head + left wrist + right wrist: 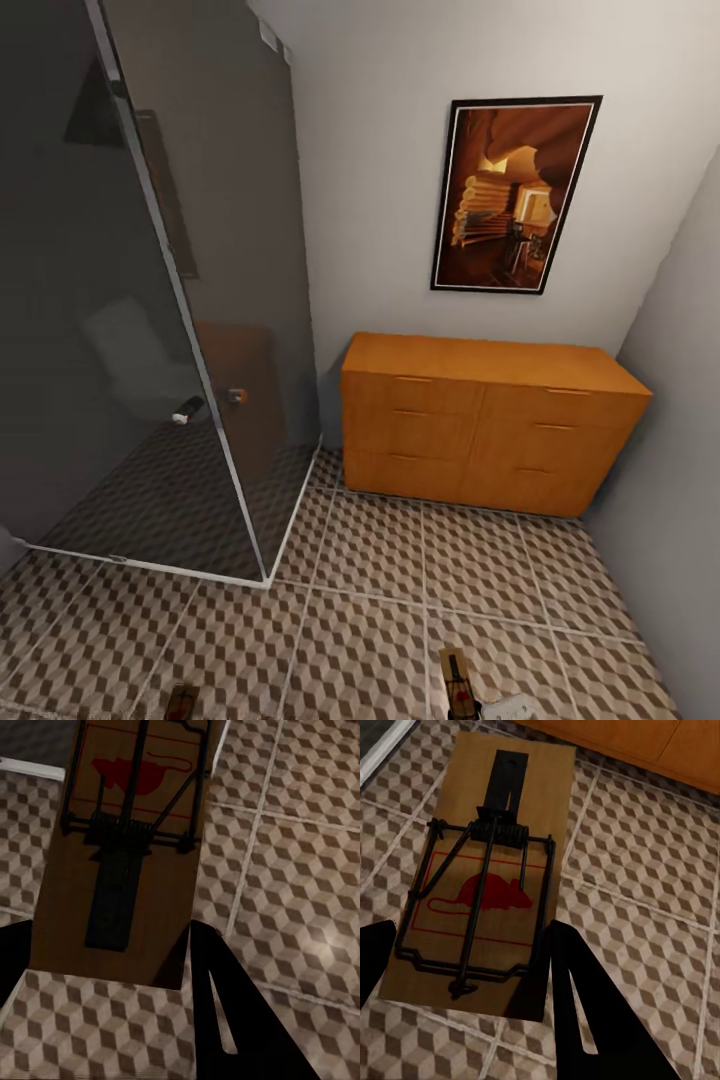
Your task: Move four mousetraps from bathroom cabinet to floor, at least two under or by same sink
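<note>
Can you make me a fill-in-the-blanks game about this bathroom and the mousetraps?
1. The red animal printed on the mousetrap between the right gripper's fingers is a ____.
2. The picture hangs on the wall above the orange-brown ____.
3. The floor tiles carry a pattern of little ____.
4. The left gripper holds a ____.

Missing words: mouse; cabinet; cubes; mousetrap

A tall shower enclosure [150,300] of dark smoked glass fills the left of the head view — its metal frame meets at a near corner, with a small handle [187,410] on one pane. A black-framed picture [515,195] in warm orange tones hangs on the pale wall [380,150].
</note>
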Motion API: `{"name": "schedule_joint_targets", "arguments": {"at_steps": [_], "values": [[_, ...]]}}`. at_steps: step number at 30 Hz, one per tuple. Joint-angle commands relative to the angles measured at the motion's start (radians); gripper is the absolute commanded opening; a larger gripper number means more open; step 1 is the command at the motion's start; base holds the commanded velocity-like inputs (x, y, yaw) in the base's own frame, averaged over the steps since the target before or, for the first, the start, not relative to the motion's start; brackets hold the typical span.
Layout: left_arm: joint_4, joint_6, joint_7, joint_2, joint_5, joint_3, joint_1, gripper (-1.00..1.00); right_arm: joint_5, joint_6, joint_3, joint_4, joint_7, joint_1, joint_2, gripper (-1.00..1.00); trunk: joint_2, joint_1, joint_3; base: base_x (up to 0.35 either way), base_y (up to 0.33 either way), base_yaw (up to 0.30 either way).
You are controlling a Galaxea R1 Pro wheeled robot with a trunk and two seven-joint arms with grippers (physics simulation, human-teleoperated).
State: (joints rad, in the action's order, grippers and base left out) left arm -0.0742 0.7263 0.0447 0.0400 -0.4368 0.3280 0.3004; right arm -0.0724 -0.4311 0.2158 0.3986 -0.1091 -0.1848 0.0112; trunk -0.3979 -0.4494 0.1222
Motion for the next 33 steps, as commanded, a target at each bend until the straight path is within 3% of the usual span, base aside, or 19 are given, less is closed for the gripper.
{"name": "schedule_joint_targets", "arguments": {"at_steps": [1, 33], "values": [[-0.003, 0.003, 0.011, -0.001, 0.003, 0.008, 0.002, -1.00, -0.004, -0.001, 0.005, 0.000, -0.006, 0.000, 0.000, -1.00, -0.002, -0.001, 0.002, 0.000, 0.000, 0.290], [-0.003, -0.008, 0.011, -0.002, 0.003, 0.008, 0.000, -1.00, -0.004, 0.000, 0.005, -0.004, -0.006, -0.001, 0.000, -1.00, -0.002, -0.001, 0.002, 0.000, 0.000, 0.290]]}}
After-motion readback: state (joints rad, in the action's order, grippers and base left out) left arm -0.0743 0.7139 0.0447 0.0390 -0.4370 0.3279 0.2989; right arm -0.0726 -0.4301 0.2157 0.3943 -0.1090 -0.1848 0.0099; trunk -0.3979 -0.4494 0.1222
